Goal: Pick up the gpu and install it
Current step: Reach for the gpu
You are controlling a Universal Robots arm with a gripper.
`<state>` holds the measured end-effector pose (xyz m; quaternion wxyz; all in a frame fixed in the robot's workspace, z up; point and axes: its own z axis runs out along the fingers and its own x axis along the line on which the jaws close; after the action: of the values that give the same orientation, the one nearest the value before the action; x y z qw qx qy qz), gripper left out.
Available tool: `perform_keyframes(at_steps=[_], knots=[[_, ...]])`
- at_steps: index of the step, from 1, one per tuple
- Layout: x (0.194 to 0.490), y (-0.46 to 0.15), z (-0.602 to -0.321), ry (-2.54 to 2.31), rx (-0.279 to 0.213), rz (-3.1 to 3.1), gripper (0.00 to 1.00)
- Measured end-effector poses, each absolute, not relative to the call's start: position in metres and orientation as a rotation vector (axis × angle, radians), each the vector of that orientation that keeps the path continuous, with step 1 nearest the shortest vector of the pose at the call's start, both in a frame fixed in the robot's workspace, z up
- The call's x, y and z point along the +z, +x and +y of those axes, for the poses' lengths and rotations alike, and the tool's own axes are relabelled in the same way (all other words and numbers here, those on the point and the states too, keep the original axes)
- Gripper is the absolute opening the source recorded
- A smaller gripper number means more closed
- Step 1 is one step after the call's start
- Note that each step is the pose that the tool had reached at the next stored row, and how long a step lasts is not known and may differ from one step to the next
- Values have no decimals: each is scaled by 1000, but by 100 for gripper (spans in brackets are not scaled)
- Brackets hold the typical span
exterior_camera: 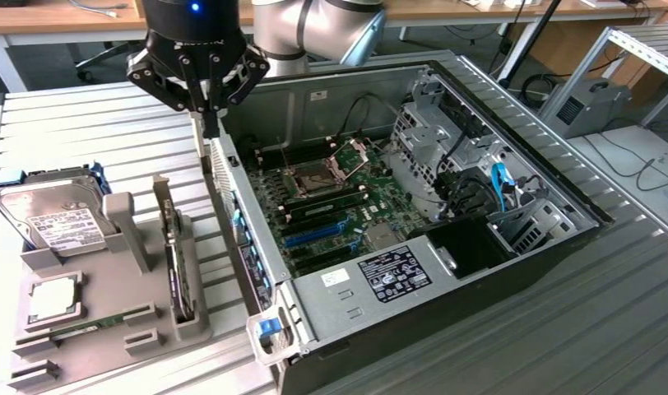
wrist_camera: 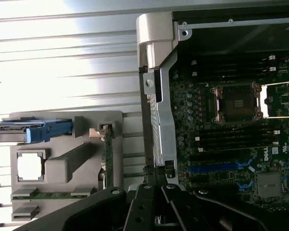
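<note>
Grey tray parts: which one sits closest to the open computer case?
The gpu, the thin dark card standing on edge right beside the case. The hard drive, processor chip and memory stick sit farther toward the exterior view's left.

Robotics lab or workshop, open computer case (exterior_camera: 312, 300) on ribbed metal bench (exterior_camera: 81, 123), wooden desks (exterior_camera: 48, 16) behind

DELL logo on motherboard (wrist_camera: 233, 144), other labels illegible
</note>
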<state>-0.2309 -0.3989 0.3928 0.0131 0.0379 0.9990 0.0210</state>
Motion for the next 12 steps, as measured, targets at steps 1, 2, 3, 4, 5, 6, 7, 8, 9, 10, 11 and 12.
perform_keyframes(at_steps=[1,2,3,4,5,6,7,8,9,10,11,12], knots=[[393,-232,-399,118,65,3112,11],[393,-233,-399,118,65,3112,11],[393,-234,-399,118,65,3112,11],[393,-235,-399,118,65,3112,11],[393,-236,-399,118,65,3112,11],[393,-236,-399,118,65,3112,11],[393,-237,-399,118,65,3112,11],[393,-239,-399,118,65,3112,11],[393,-240,-399,118,65,3112,11],[393,-240,-399,118,65,3112,11],[393,-241,-399,118,65,3112,11],[393,-242,-399,118,65,3112,11]])
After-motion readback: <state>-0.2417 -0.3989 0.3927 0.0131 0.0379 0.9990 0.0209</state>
